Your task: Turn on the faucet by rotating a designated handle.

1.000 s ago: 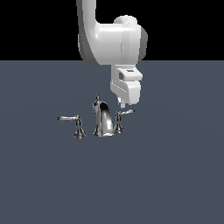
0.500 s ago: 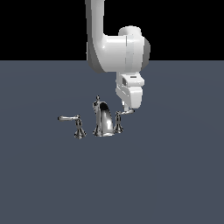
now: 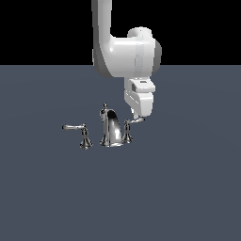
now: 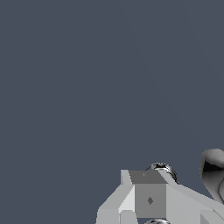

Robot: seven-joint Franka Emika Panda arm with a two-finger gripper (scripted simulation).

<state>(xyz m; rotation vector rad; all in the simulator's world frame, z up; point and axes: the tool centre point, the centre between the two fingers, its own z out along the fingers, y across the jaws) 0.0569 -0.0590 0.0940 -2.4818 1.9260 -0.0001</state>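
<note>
The chrome faucet (image 3: 111,130) stands mid-scene on the flat grey surface, with an arched spout and a tiny knob on top. The handle (image 3: 129,132) is on the exterior view's right of the spout, its short lever pointing right. My gripper (image 3: 138,117) hangs straight down, its tips touching the lever's outer end. The fingers look shut together and hold nothing. In the wrist view a grey finger (image 4: 149,199) covers most of the chrome handle (image 4: 162,168). The other lever (image 3: 75,127), with a longer leftward arm, stands apart on the left.
The white arm (image 3: 127,52) rises above the faucet's right side. A chrome curve, probably the spout (image 4: 213,171), shows at the wrist view's edge. Flat grey surface (image 3: 188,188) surrounds the faucet.
The arm has shifted toward the exterior view's right and the gripper has come a little lower, now at the tip of the right lever. The faucet stays put.
</note>
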